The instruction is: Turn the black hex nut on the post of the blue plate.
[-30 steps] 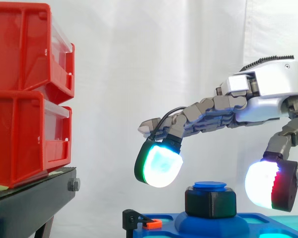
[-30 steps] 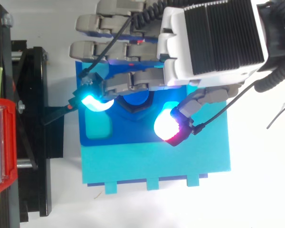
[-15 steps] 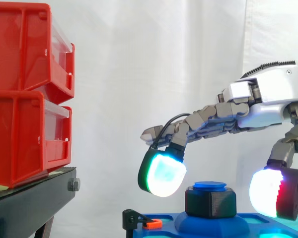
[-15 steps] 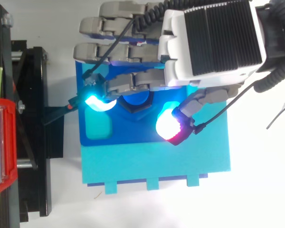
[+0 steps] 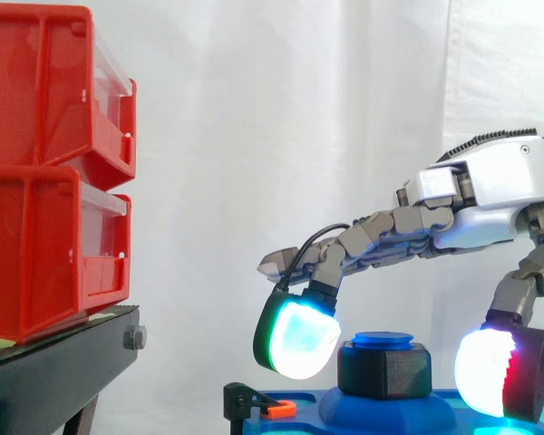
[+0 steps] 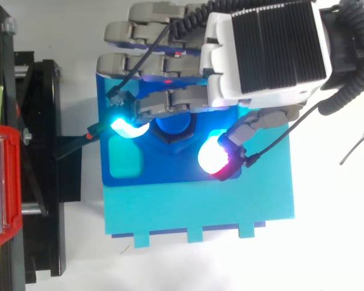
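Pads (image 5: 299, 338) of the wide-open, empty hand (image 5: 490, 195) flank the black hex nut (image 5: 383, 370) on the post (image 5: 383, 339) of the blue plate (image 6: 170, 173) beneath its fingers, so both should close squarely on opposite flats before twisting.

red bins (image 5: 45, 163) stacked left, open gap before blue plate (image 6: 164, 177)

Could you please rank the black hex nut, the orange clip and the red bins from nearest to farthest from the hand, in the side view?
1. The black hex nut, below the hand, between its pads.
2. The orange clip, lower left, at the blue plate's left end.
3. The red bins, far left on the black stand.
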